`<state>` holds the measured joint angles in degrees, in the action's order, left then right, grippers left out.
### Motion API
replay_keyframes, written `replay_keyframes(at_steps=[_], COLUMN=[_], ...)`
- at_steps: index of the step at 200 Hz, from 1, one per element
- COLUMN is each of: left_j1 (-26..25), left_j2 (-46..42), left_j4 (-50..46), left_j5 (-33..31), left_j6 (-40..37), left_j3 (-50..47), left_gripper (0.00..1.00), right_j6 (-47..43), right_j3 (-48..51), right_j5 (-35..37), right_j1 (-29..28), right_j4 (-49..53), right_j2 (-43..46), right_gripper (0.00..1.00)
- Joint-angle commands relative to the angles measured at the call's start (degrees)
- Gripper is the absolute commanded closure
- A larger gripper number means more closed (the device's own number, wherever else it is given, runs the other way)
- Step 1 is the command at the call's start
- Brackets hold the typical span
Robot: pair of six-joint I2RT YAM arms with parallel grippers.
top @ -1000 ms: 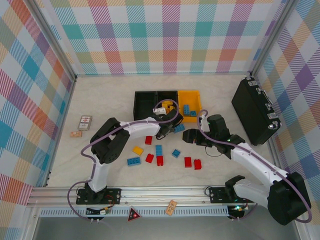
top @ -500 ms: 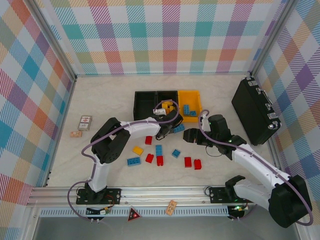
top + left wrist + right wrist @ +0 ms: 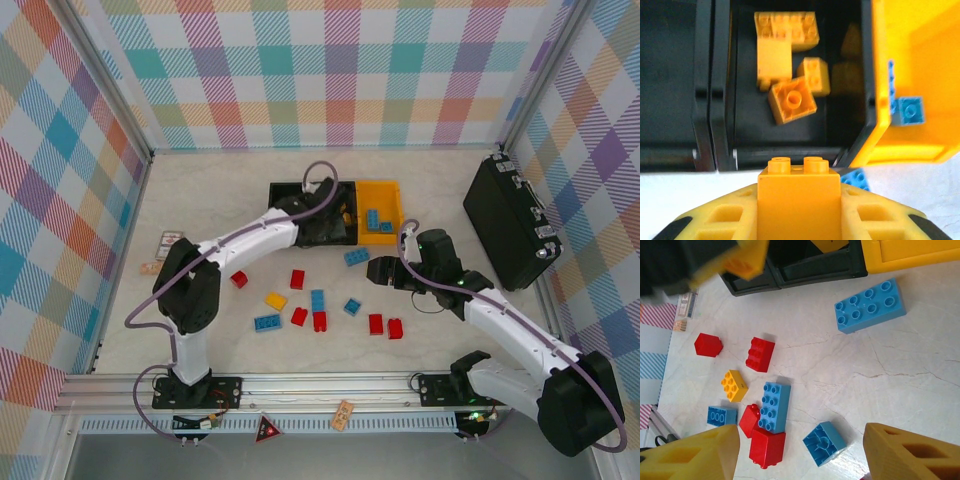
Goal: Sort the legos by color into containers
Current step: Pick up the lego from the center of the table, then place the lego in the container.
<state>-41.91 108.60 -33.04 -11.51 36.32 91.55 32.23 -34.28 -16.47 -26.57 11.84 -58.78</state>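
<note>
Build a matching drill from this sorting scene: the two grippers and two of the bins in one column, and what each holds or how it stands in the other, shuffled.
Column one
1. left gripper
2. right gripper
3. yellow bin
4. black bin beside it

Column two
A. contains blue bricks
B. open, holding nothing
C. contains yellow bricks
D. shut on a yellow brick

Pairs: 1-D, 2-B, 3-A, 4-C
</note>
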Motion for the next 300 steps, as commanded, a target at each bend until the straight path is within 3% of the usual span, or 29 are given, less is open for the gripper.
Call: replay_keyframes(at_steps=[1,122,169,200,236,300], left_j1=[2.0,6.9,7.3,7.3,7.2,6.9], left_j2=[3.4,24.9,30.7,30.4,27.8,12.7], left_j4=[-5.2,-11.4,-15.5,-15.5,-15.5,-6.9], left_j5=[4.0,6.5,6.3,6.5,6.5,6.8], left_j6=[-4.3,-5.8,-6.1,-6.0,-6.2,-6.6], left_j3=[6.6,34.0,42.7,42.7,41.2,21.6], left_gripper=[0.70,0.68,0.61,0.49,0.48,0.47], right_j6=[0.3,0.7,0.6,0.5,0.6,-1.8], right_j3=[-2.3,-2.3,-2.6,-2.6,-2.6,-3.7], right_j5=[1.7,3.3,3.2,3.1,2.8,1.9], right_j1=[0.4,0.6,0.7,0.7,0.8,0.8], right_j4=[2.3,3.9,3.9,4.0,3.8,4.5], right_j2=[-0.9,0.4,0.2,0.3,0.1,-0.2], right_gripper=[0.34,0.33,0.33,0.33,0.33,0.33])
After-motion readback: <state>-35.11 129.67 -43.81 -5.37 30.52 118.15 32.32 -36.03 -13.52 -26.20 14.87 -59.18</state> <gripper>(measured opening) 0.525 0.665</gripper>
